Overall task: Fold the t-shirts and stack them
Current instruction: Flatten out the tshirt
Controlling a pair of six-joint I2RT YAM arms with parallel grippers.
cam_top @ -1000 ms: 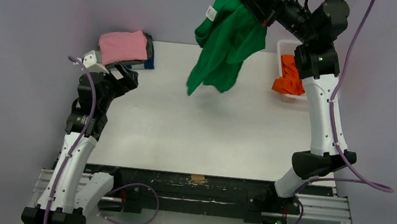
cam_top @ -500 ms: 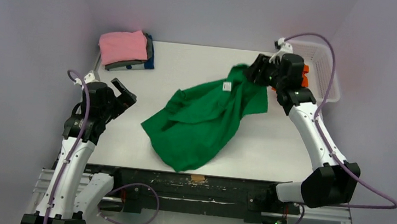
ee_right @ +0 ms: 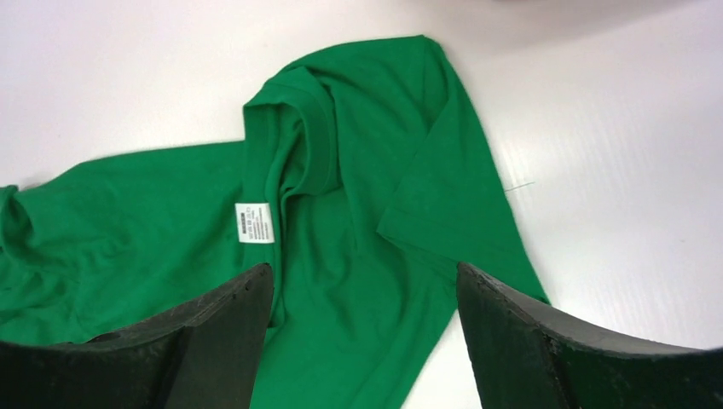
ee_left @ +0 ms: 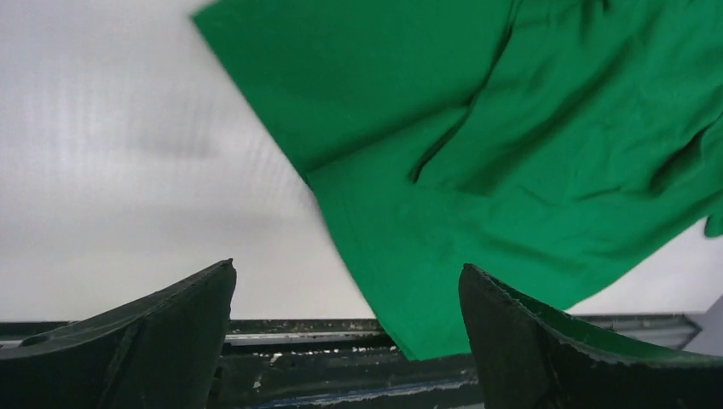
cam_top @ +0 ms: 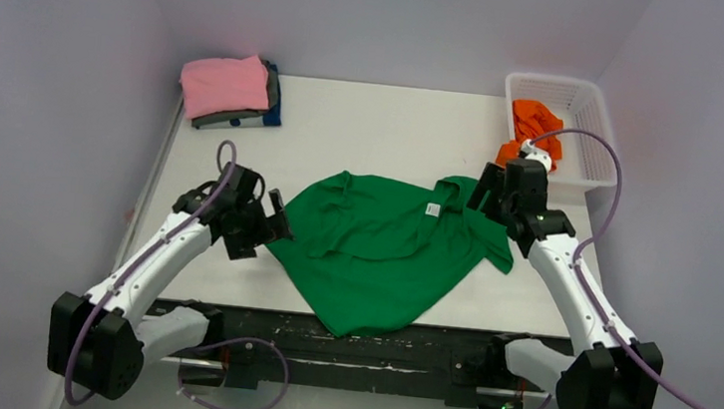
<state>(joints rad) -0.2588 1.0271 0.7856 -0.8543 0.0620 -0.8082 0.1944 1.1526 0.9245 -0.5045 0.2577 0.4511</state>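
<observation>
A bright green t-shirt [cam_top: 383, 252] lies crumpled and partly spread on the middle of the table, its hem reaching the near edge. My right gripper [cam_top: 484, 191] hovers open over the collar end, nothing between its fingers; its wrist view shows the green t-shirt [ee_right: 358, 213], the white label [ee_right: 255, 222] and the right gripper [ee_right: 365, 268]. My left gripper [cam_top: 276, 218] stands open at the shirt's left edge. In its wrist view, the green t-shirt [ee_left: 511, 128] lies beyond the left gripper [ee_left: 347, 268]. Folded pink [cam_top: 224, 84], dark grey [cam_top: 236, 117] and dark blue [cam_top: 273, 106] t-shirts are stacked back left.
A white lattice basket [cam_top: 585, 136] at the back right holds an orange t-shirt [cam_top: 534, 121]. The white table [cam_top: 376, 126] has bare surface behind the green shirt. The table's dark front rail [ee_left: 298, 358] runs just below the shirt's hem.
The right arm swung down from high at the back, laid the green t-shirt on the table and opened its jaws. The left arm moved right to the shirt's left edge.
</observation>
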